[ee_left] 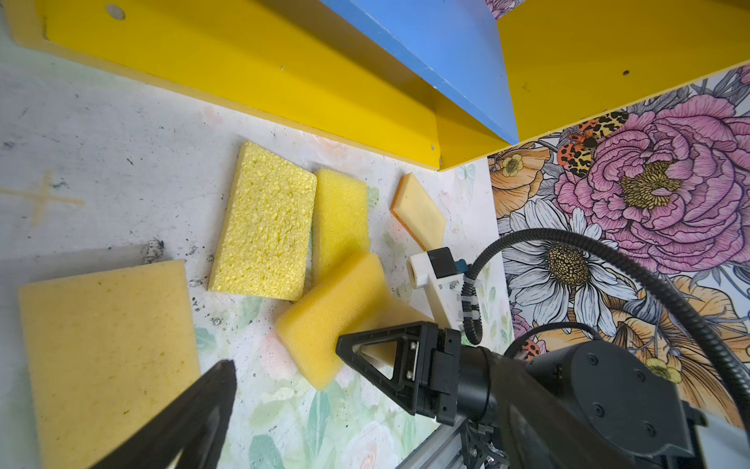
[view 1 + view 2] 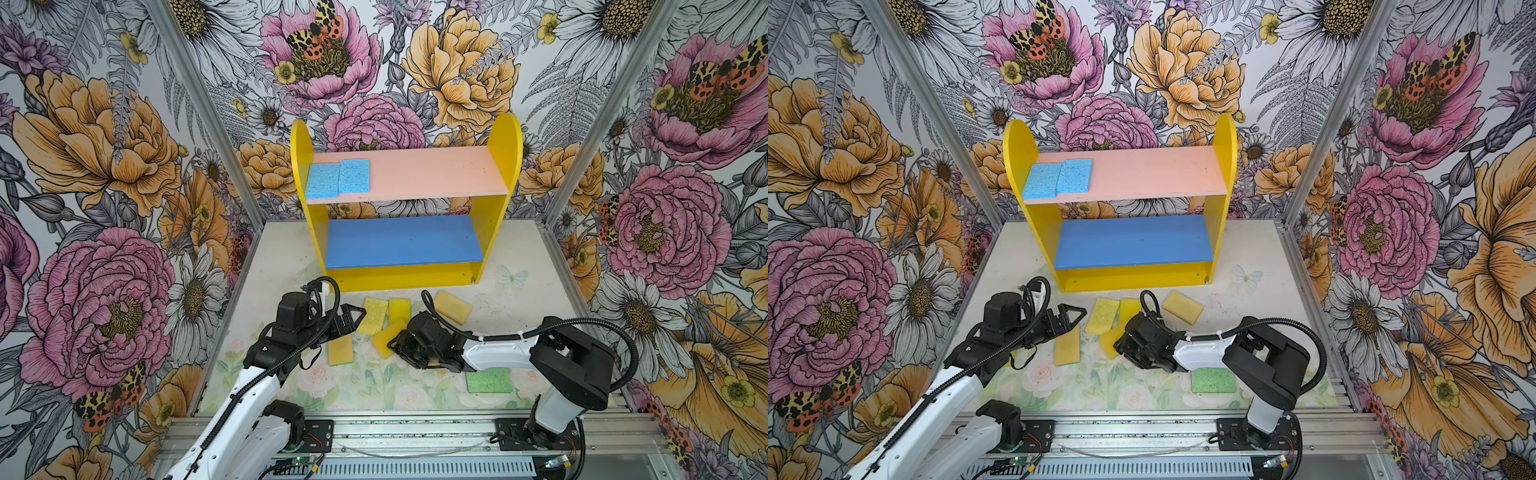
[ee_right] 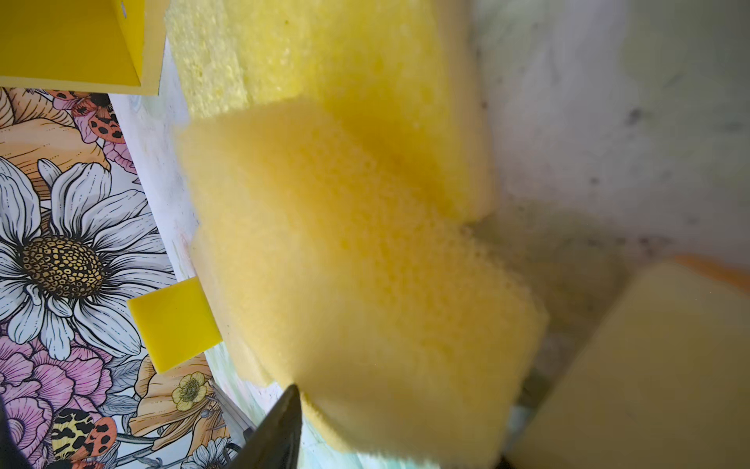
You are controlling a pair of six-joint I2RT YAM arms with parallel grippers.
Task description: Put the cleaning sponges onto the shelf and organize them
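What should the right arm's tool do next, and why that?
Probably close the right tool on the tilted yellow foam sponge and lift it toward the shelf. The sponge sits right at the tool, overlapping a neighbour, and only two blue sponges lie on the shelf's pink board so far.

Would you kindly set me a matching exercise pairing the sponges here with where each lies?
Things:
1. pair of light blue rectangular sponges
2. light green rectangular sponge
3. pale tan rectangular sponge
4. orange-yellow rectangular foam sponge

Places:
A. tilted, leaning on another yellow sponge
B. on the pink upper board of the shelf
C. flat on the table by the right arm
D. alone on the table before the shelf's right end

Pairs: 1-B, 2-C, 3-D, 4-A
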